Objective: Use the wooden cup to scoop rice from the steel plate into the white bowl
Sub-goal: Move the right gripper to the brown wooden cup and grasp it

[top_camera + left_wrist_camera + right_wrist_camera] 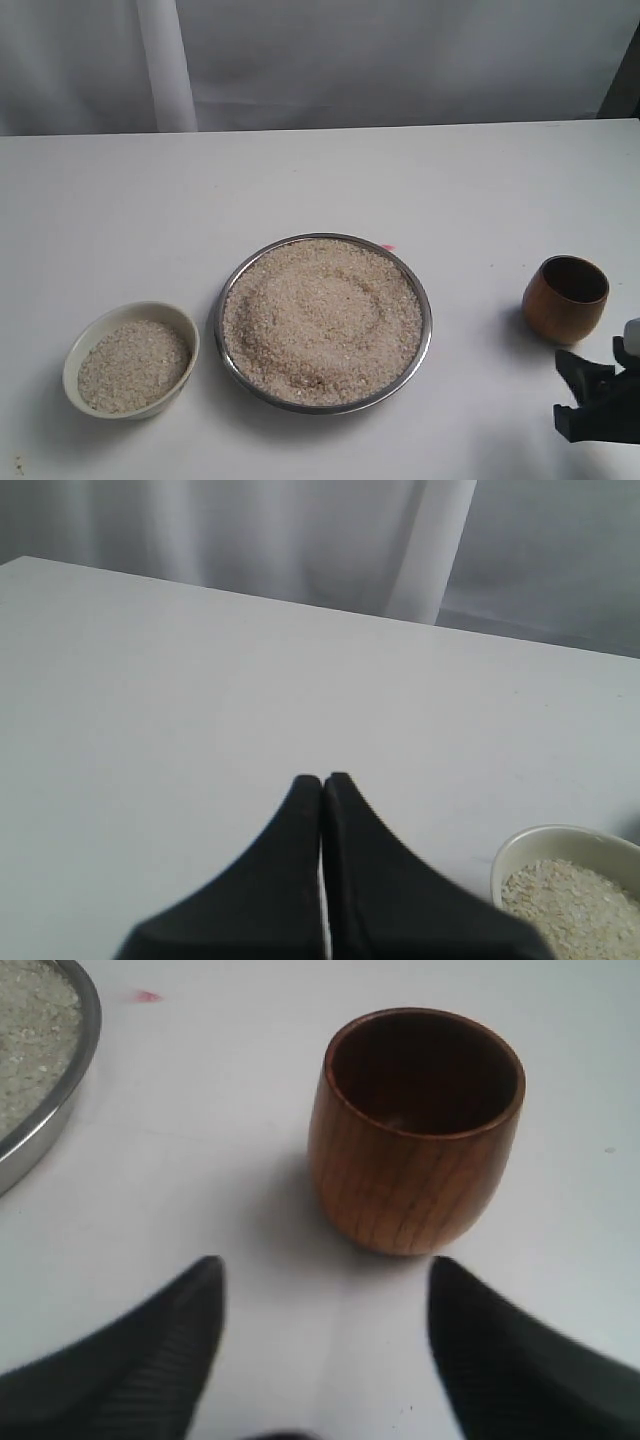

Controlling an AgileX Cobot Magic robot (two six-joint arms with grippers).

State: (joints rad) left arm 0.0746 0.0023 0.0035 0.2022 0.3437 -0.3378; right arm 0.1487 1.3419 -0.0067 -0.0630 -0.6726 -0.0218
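Though close to the wooden cup (415, 1130), right tool (325, 1270) spread wide and gripping nothing; cup just past the fingertips, not touching; upright on the white surface (300, 180), far right in exterior view, well apart from the steel plate (427, 325); dark inside, bottom too dim to read. Steel plate mid-surface, heaped nearly rim to rim with rice (320, 320), shallow ring-shaped dip in the heap; small pink mark (388, 247) on surface just beyond the far rim. White bowl (140, 307) left of plate, near but not touching; holding a lower layer of rice, roughly half full, rim standing above the grains. Left tool (322, 777) closed tight, pads pressed together, nothing between; above bare surface, with bowl edge and its rice at one corner of left wrist view. White curtain (165, 60) behind surface.
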